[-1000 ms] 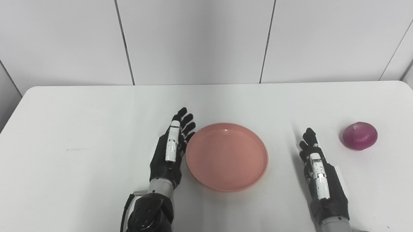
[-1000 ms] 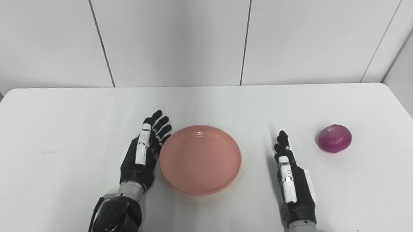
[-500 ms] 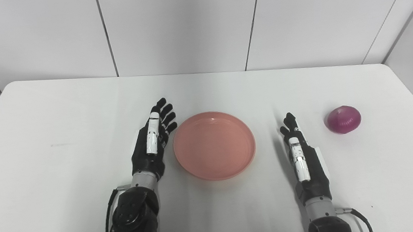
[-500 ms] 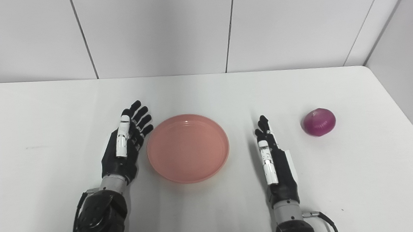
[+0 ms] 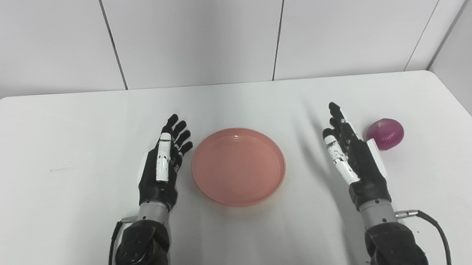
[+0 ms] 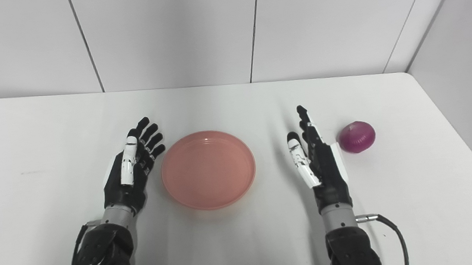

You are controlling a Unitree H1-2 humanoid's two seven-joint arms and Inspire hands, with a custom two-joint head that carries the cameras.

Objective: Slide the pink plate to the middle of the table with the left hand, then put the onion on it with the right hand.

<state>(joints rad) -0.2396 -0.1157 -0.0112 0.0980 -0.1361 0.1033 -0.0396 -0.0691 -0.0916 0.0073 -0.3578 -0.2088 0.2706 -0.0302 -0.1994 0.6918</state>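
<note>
Just left of the pink plate (image 5: 238, 166), which sits mid-table (image 5: 52, 202), the left hand (image 5: 162, 167) is spread and empty, while right of the plate the right hand (image 5: 353, 156) (fingers extended, holding nothing) stands just beside the onion (image 5: 385, 133).

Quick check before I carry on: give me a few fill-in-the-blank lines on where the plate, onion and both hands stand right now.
1. The pink plate holds ____.
2. The onion lies on the table, on the ____ side of the plate.
3. The hand nearest the onion is the ____ hand.
4. The left hand, fingers apart, is ____ and holds nothing.

Missing words: nothing; right; right; open
</note>
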